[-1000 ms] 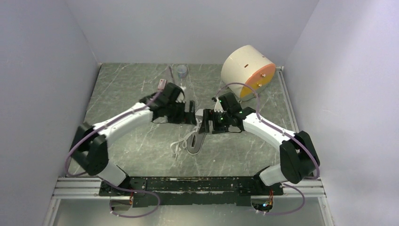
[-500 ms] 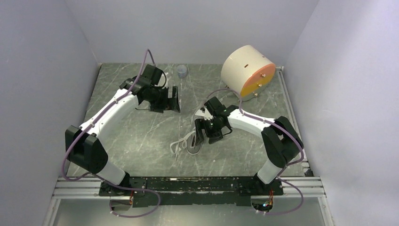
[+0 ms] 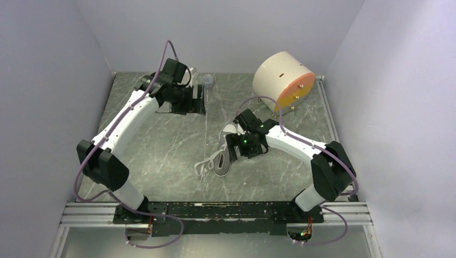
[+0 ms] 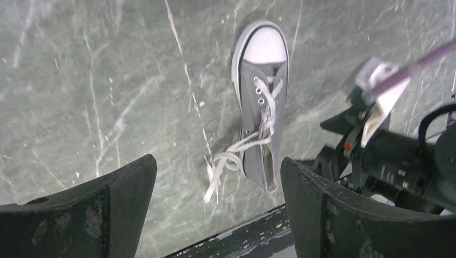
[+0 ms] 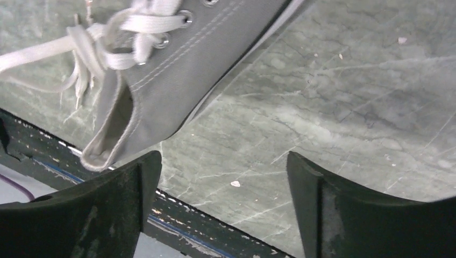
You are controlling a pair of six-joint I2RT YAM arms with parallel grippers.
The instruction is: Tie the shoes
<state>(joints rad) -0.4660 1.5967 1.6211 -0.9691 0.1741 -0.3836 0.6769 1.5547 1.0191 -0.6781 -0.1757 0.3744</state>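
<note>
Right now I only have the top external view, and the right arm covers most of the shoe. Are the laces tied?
Observer: No. In the left wrist view the laces lie loose, trailing off the sneaker onto the table near its heel.
Operator: Is the right end effector holding a lace?
Observer: No. The right wrist view shows the right end effector open, gripping nothing, beside the sneaker's heel.
Operator: And the left one?
Observer: The left end effector is open too, holding nothing.
</note>
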